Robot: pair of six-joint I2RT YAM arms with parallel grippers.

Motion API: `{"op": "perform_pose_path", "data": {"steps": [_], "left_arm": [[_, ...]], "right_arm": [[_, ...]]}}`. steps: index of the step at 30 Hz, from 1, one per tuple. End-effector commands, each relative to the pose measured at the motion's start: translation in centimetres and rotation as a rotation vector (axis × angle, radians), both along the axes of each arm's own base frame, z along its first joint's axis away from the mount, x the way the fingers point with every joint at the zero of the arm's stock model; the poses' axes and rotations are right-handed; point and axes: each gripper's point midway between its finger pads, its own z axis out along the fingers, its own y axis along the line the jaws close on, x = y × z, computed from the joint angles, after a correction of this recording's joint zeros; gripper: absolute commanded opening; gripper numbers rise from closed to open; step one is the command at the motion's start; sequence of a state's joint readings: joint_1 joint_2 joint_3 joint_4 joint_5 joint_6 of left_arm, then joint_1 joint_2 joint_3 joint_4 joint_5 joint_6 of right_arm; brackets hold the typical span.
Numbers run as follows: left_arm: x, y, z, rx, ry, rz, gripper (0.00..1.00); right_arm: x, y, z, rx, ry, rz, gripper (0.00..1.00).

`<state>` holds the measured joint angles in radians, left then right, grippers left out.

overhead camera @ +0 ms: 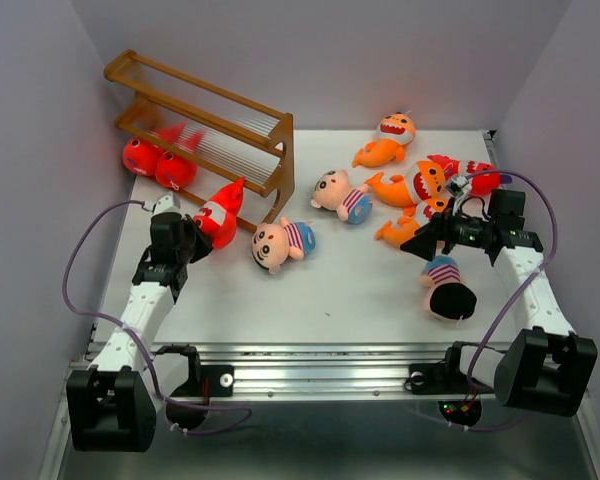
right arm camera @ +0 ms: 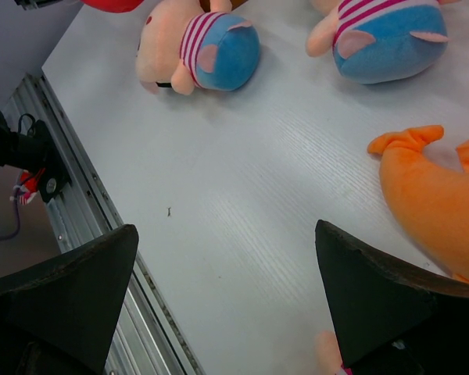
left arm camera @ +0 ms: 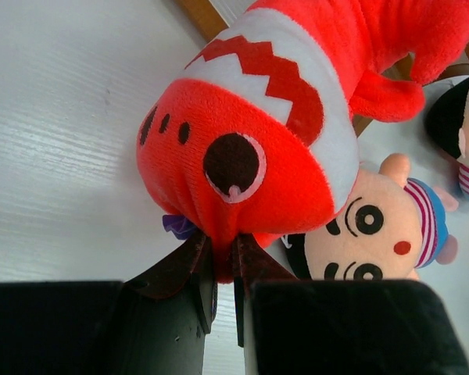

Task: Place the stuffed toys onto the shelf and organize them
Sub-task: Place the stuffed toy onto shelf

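While the left pincer [left arm camera: 223, 254] clenches a fold of the red plush shark [left arm camera: 250, 109], the wooden shelf [overhead camera: 285, 165] stands just beyond it. The right pincer [right arm camera: 227, 258] gapes released above the table [right arm camera: 242, 195], with an orange shark [right arm camera: 430, 203] just beside one finger and two striped-shirt boy dolls [right arm camera: 211, 47] ahead.

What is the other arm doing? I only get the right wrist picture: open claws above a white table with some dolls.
Observer: The left gripper is pinching a red shark by its head, just in front of the shelf.
Operator: Anything on that shelf yet?
Observer: Two red toys lie at its lowest level.
Operator: Any toys far back?
Observer: An orange shark lies near the back wall.
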<state>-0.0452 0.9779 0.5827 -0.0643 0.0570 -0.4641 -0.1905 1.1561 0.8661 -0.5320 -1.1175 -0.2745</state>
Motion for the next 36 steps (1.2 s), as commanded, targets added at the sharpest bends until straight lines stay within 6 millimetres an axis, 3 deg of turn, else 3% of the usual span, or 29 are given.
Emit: {"op": "perform_pose_path", "data": {"steps": [1,12,19,23,36], "left_arm": [[1.8,-0.5,4.1,-0.006,-0.149,-0.041,0.0],[0.6,1.2,1.3,-0.009,-0.085,0.002,0.0],[-0.1,0.6,1.5,-0.056,-0.094,-0.007,0.0],[-0.1,0.7,2.6,-0.05,-0.13,-0.002,0.0],[-1.0,0.9,2.3,-0.045,-0.09,-0.002,0.0]], "right_arm": [[0.3,-0.2,1.0,-0.017,-0.069,0.002,1.0],[0.3,-0.3,0.8,-0.018,-0.061,0.002,1.0],[0.3,-0.3,0.8,-0.018,-0.061,0.002,1.0],[0.2,-0.2,0.9,-0.017,-0.064,0.005,1.0],[0.2,-0.2,0.8,-0.016,-0.061,0.009,1.0]]}}
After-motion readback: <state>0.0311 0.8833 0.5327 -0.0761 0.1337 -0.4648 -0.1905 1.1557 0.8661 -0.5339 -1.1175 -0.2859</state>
